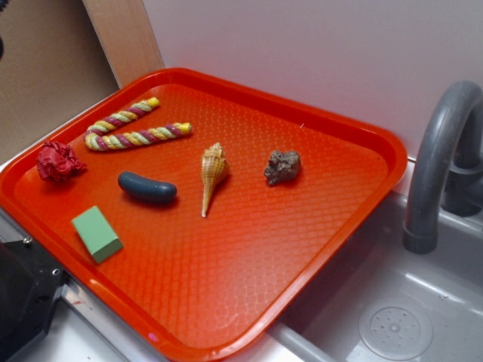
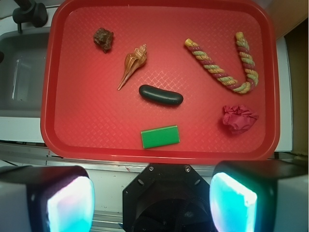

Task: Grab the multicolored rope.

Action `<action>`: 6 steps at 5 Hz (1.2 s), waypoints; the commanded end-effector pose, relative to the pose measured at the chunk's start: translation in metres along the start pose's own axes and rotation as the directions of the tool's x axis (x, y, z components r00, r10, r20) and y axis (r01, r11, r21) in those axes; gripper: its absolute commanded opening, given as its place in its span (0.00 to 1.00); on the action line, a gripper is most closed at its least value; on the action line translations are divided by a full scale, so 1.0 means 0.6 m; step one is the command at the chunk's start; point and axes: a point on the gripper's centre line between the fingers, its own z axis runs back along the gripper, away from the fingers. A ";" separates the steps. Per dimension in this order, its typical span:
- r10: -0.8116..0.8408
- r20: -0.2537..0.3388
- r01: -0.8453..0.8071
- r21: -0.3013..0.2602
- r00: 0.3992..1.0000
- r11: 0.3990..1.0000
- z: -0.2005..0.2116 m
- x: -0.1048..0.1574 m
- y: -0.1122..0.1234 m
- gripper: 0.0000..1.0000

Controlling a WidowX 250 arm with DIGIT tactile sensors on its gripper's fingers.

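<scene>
The multicolored rope is a twisted cord of yellow, maroon and pale strands, bent into a V. It lies flat in the far left corner of the red tray in the exterior view, and at upper right in the wrist view. My gripper hangs high over the counter just outside the tray's near rim, well away from the rope. Its two glowing pads stand far apart with nothing between them. The gripper itself does not show in the exterior view.
On the tray also lie a seashell, a dark rock, a dark oblong piece, a green block and a crumpled red cloth next to the rope's bend. A grey sink with a faucet is at the right.
</scene>
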 end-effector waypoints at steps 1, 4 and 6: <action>0.000 0.000 0.000 0.000 1.000 1.000 0.000 0.000 0.000 1.00; -0.417 0.101 0.385 0.237 0.903 0.892 -0.030 0.174 0.045 1.00; -0.613 -0.011 0.600 0.223 0.790 0.769 -0.116 0.224 0.109 1.00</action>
